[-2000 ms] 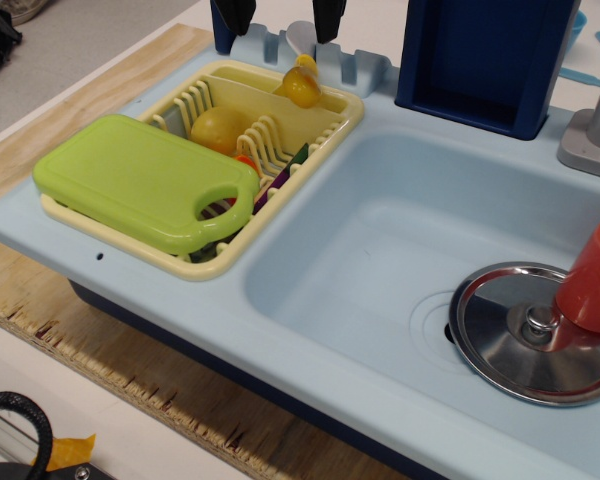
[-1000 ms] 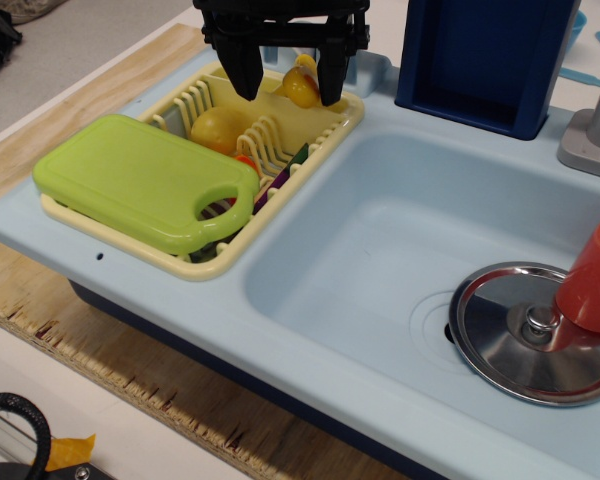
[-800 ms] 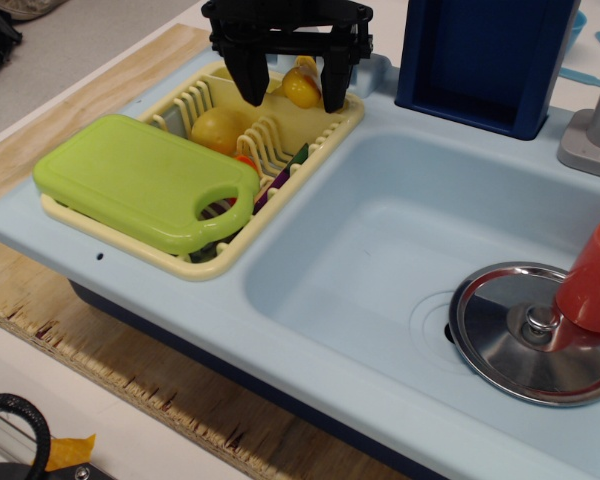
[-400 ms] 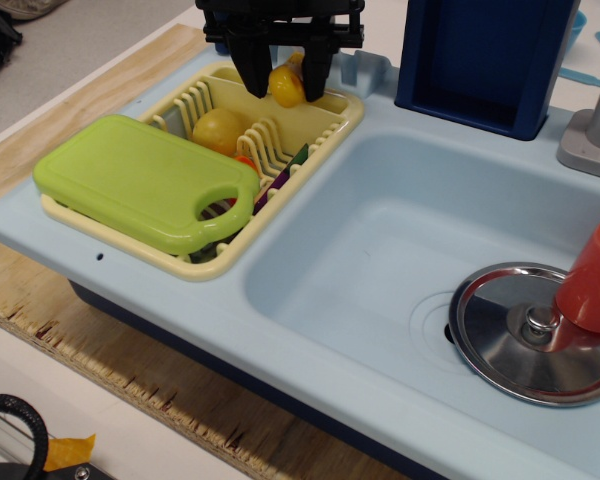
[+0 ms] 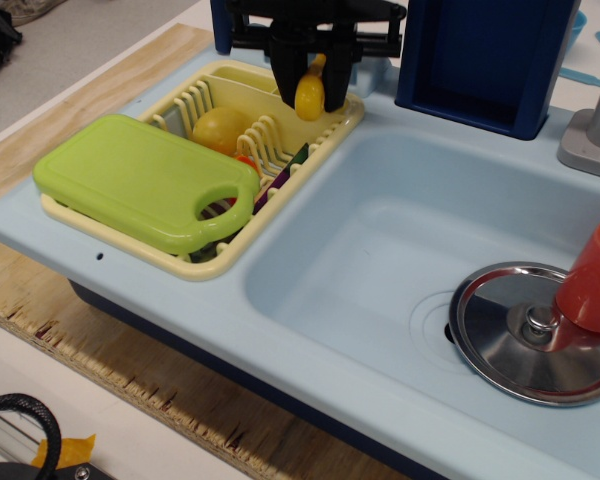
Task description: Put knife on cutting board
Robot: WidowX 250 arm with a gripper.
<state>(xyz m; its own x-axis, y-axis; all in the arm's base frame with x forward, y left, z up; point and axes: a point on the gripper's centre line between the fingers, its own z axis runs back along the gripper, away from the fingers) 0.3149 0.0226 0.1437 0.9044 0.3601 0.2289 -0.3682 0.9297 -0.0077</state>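
Observation:
My black gripper (image 5: 311,72) is at the top of the view, over the far right corner of the dish rack. It is shut on the knife (image 5: 309,94), a small glossy yellow piece that hangs down between the fingers. The lime-green cutting board (image 5: 140,180) lies on the near left end of the rack, its oval handle hole toward the right. The gripper is up and to the right of the board, well apart from it.
A pale-yellow dish rack (image 5: 350,113) holds a round yellow ball (image 5: 220,129) and red and purple pieces (image 5: 276,171). The light-blue sink basin (image 5: 380,240) holds a metal lid (image 5: 510,335) and a red cup (image 5: 593,277). A dark blue box (image 5: 485,55) stands behind.
The gripper came down over the rack's far corner, closed on the yellow knife, shifting slightly right. The board and ball have not moved.

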